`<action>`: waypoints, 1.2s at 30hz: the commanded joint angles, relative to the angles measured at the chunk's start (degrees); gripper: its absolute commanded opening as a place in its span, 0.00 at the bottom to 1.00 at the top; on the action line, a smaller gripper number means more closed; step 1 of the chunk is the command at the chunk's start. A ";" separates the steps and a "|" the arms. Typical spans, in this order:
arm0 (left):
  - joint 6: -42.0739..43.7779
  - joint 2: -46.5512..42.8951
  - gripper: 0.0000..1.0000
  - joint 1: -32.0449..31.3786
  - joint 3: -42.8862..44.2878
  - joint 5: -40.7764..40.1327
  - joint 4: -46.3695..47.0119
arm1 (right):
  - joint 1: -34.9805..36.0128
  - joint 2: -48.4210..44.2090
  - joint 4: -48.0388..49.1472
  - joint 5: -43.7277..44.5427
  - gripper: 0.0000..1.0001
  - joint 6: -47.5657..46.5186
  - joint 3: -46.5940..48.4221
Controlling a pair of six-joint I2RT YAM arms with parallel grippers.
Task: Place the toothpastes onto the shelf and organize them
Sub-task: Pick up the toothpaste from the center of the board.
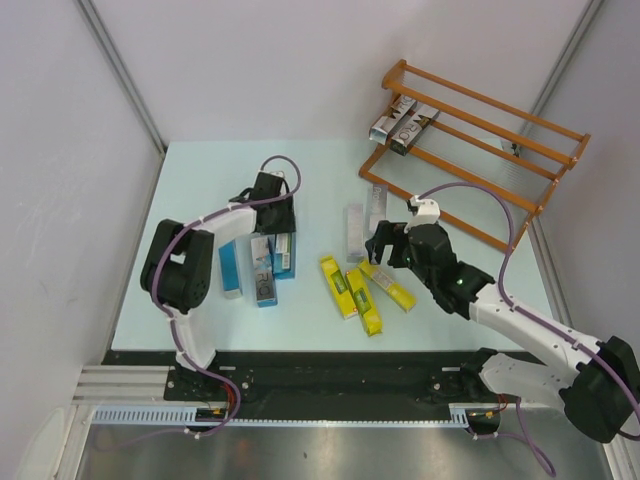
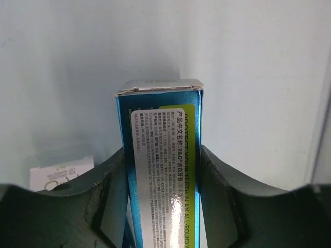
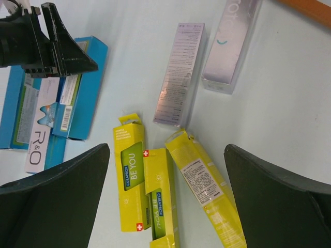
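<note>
The left gripper (image 2: pixel 162 155) has a glossy blue cardboard toothpaste carton (image 2: pixel 155 119) running lengthwise between its fingers (image 2: pixel 222 175). From the wrist view both fingers look pressed flat against the carton's long sides, so I'd call that pinching it.

My take: it's a thin card box, light and stiff along its length. The walls will probably dent if squeezed hard, and that shiny finish looks slippery. Taking it across the narrow width, near the middle, seems right so it doesn't swing.

A few more blue cartons (image 1: pixel 232 270) lie just beside that hand.

The right gripper (image 3: pixel 166 150) is spread wide and holding nothing. Three yellow green-striped cartons (image 3: pixel 129 175) sit right under it, with two silver-grey cartons (image 3: pixel 181 72) just beyond its fingertips. The orange-brown wooden rail shelf (image 1: pixel 480 100) is well past that hand, and two silver cartons (image 1: pixel 400 125) are already resting on it.
</note>
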 commanded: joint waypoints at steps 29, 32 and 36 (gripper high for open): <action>-2.21 -36.44 0.49 -26.46 -10.56 2.62 3.13 | -2.39 -9.25 9.78 -19.05 1.00 11.94 -1.13; -2.48 -36.18 0.49 -28.04 -10.47 2.52 3.13 | -2.39 -8.81 11.63 -21.08 0.99 13.00 -1.22; -2.83 -35.39 0.50 -29.71 -9.77 2.52 2.69 | -2.39 -7.41 12.95 -22.14 1.00 13.96 -1.31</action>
